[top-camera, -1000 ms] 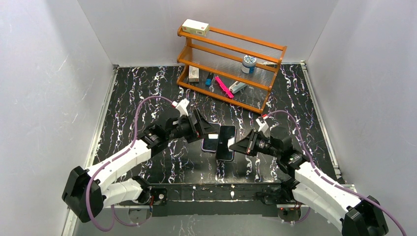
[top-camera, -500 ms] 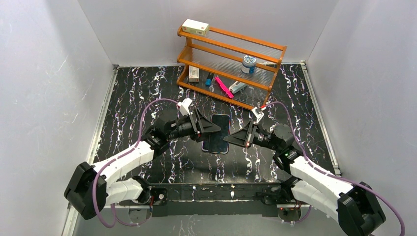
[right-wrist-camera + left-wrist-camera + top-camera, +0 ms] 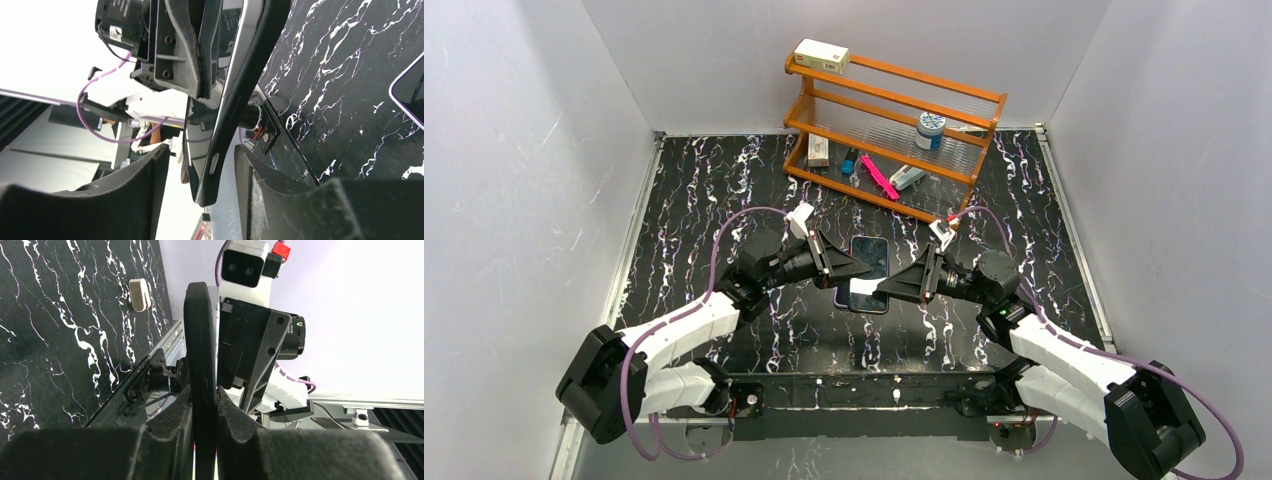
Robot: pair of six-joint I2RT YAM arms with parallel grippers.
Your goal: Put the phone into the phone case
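A black slab (image 3: 871, 252) hangs above the middle of the table between both grippers. In the right wrist view it shows the phone case (image 3: 240, 100), a matte black rim with a side button nub, and a glossy face lying inside that rim. How deep that face sits I cannot tell. My left gripper (image 3: 856, 268) is shut on the slab's left end, and its pads press both faces of the edge-on slab (image 3: 200, 330). My right gripper (image 3: 886, 288) is open. Its fingers (image 3: 150, 180) stand either side of the slab's other end with gaps.
A lavender-edged phone (image 3: 864, 303) lies on the black marbled table (image 3: 724, 200) under the held slab and shows again as a lavender-edged phone (image 3: 410, 95) in the right wrist view. A wooden rack (image 3: 894, 120) with a box, a jar and small items stands at the back. A small white object (image 3: 139, 294) lies on the table.
The right gripper carried the slab up and toward the left arm, then opened off it. The left gripper closed on its other end.
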